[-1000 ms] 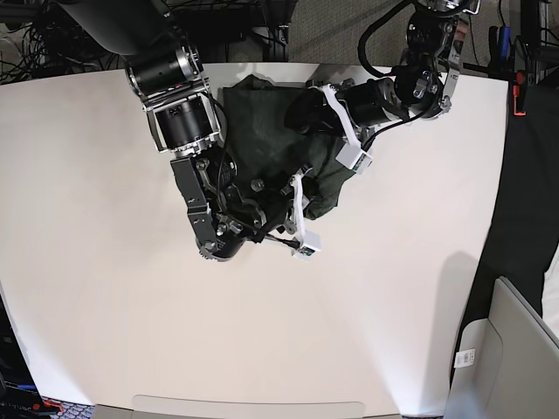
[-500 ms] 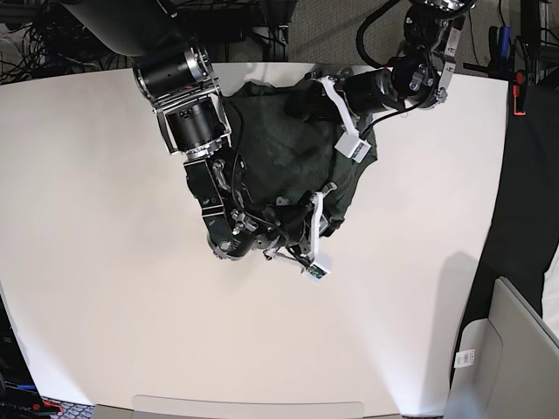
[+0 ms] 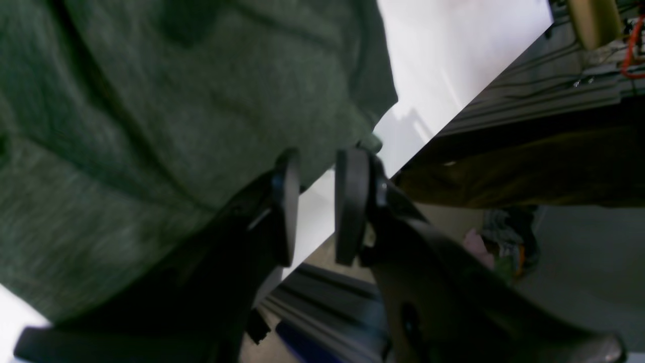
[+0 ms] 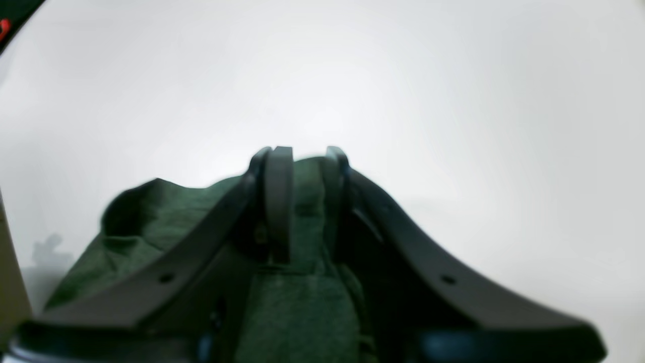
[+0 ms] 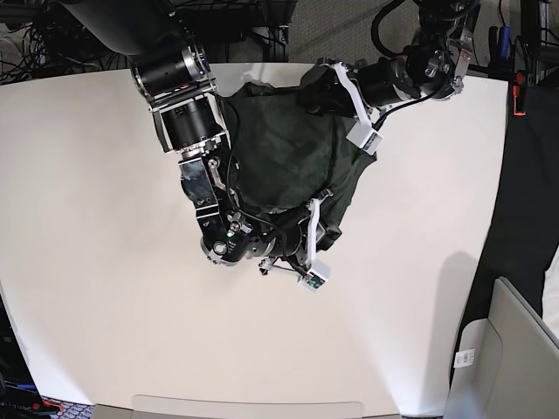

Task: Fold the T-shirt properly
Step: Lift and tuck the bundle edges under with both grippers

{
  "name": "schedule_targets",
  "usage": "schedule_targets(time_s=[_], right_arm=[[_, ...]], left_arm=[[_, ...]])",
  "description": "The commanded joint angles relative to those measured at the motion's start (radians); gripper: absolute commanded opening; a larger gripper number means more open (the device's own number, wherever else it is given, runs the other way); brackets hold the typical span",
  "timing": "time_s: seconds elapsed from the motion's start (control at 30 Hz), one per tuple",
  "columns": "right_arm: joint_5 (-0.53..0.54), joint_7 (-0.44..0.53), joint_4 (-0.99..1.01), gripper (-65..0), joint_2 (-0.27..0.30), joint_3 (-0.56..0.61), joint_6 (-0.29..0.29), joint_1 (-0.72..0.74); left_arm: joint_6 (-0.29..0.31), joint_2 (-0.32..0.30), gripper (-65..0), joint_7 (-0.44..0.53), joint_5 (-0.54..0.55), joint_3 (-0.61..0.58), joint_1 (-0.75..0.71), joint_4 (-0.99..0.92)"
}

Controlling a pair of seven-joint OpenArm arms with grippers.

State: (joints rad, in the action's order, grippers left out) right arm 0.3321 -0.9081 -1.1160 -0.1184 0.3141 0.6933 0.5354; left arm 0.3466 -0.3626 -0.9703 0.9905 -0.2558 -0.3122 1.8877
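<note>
Olive knit, the T-shirt (image 5: 288, 157) lies bunched at the far middle of the table (image 5: 105, 305); I see my right gripper (image 4: 302, 201) pinching its near hem; my left gripper (image 3: 315, 206) stands narrow, empty, at the far edge, fabric just left of it.

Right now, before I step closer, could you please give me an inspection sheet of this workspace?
Surface: white table, bare around the garment.
Job's things: T-shirt, crumpled in a heap at the far side, not folded.
Clutter: nothing seen.
Claws: right claw shut on the T-shirt's fabric; left claw nearly shut beside the fabric.
Cables: black cable looping above the left arm.
Surroundings: grey box beside the table's near right corner.
</note>
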Motion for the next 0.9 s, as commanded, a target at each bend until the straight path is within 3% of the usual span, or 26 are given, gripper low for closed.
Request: schedule_targets(time_s=[0.0, 0.17, 0.33, 0.67, 0.87], right_arm=[[0.006, 0.014, -0.014, -55.6, 0.019, -0.003, 0.005, 0.027], [0.003, -0.003, -0.017, -55.7, 0.067, -0.002, 0.005, -0.011], [0.003, -0.087, -0.028, -55.7, 0.092, -0.002, 0.005, -0.057], [0.005, -0.24, -0.269, -55.7, 0.173, -0.007, 0.005, -0.191], [0.008, -0.277, -0.427, -55.7, 0.234, -0.01, 0.005, -0.277]], left_arm=[[0.009, -0.002, -54.5, 0.009, 0.017, -0.004, -0.009, 0.013], [0.009, -0.003, -54.5, 0.009, 0.017, 0.0, -0.018, -0.086], [0.009, -0.026, -54.5, 0.014, 0.015, 0.002, -0.011, -0.145], [0.009, -0.031, -54.5, 0.021, 0.015, 0.002, 0.18, -0.365], [0.01, -0.082, -54.5, 0.047, 0.014, -0.006, 0.299, -0.469]])
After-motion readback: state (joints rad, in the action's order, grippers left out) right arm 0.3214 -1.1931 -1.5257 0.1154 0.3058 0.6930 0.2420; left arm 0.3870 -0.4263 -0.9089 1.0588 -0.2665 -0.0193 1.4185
